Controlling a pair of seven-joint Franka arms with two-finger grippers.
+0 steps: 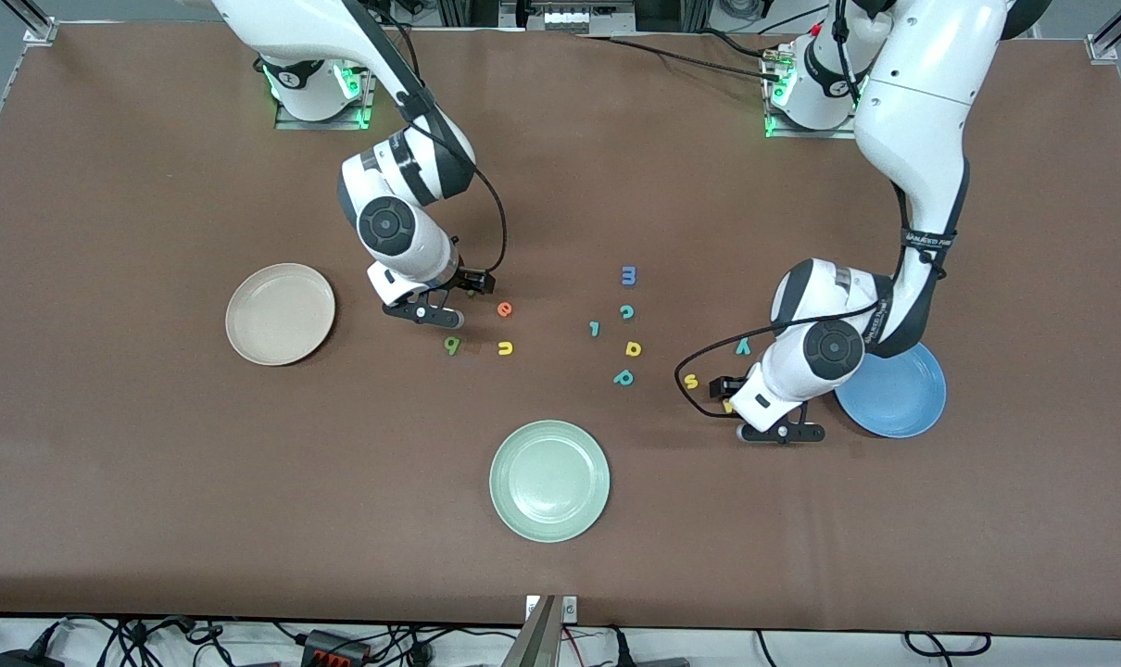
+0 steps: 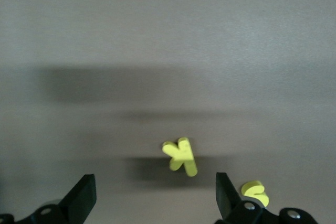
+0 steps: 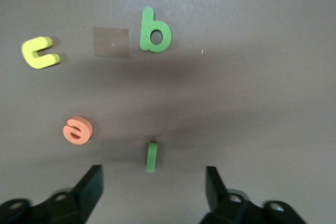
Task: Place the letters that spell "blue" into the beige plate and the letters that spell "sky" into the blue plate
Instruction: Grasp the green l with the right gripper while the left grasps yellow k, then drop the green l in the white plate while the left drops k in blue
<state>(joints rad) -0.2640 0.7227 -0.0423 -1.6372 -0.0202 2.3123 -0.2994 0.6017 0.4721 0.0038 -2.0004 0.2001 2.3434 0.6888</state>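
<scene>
My right gripper (image 1: 423, 315) (image 3: 153, 179) is open, low over the table beside the beige plate (image 1: 280, 313). The dark-green l (image 3: 151, 157) stands on edge just ahead of its fingertips, apart from both. Close by lie the light-green b (image 1: 451, 345) (image 3: 155, 36), yellow u (image 1: 506, 348) (image 3: 39, 52) and orange e (image 1: 504, 309) (image 3: 77, 130). My left gripper (image 1: 781, 433) (image 2: 154, 192) is open beside the blue plate (image 1: 894, 389). The yellow k (image 2: 181, 156) lies just ahead of its jaws. The yellow s (image 1: 691, 381) (image 2: 255, 193) and teal y (image 1: 743, 347) are nearby.
A pale green plate (image 1: 549, 480) sits near the front edge at mid-table. Between the two arms lie a blue m (image 1: 629, 274), teal c (image 1: 626, 311), teal l (image 1: 595, 328), yellow d-shaped letter (image 1: 633, 348) and teal p (image 1: 624, 377).
</scene>
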